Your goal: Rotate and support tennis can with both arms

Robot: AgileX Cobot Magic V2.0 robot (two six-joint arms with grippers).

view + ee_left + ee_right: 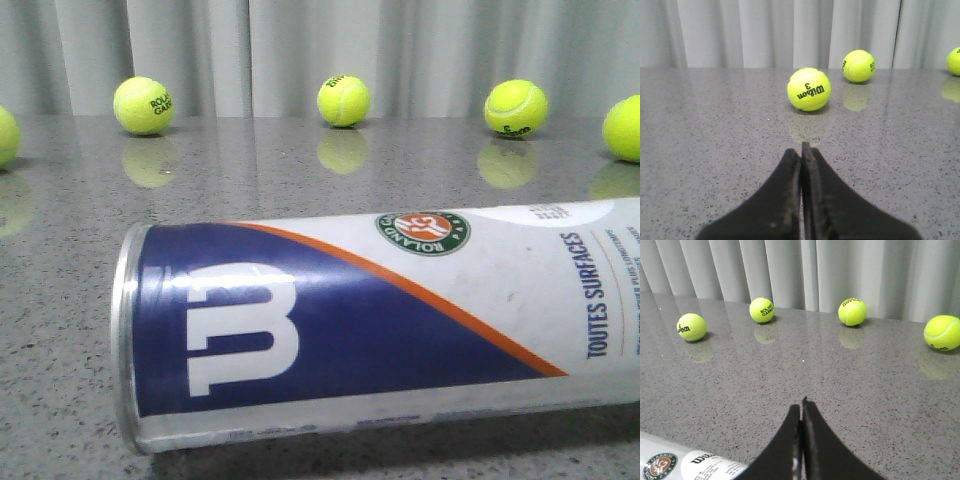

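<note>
while both tools sit pressed closed, tennis can (380, 320) lies sideways on table (250, 180).

On the can (400, 320) we read a big white "W", a round "ROLAND GARROS" emblem (423, 233) and "TOUTES SURFACES". One ball (809, 89) read "Wilson"; another ball (144, 105) read "ROLAND GARROS". Smaller print on the can was too fine for us.

Tennis can (400, 310) white and navy, orange stripe; balls (344, 100) yellow-green; table (250, 180) speckled grey.
</note>
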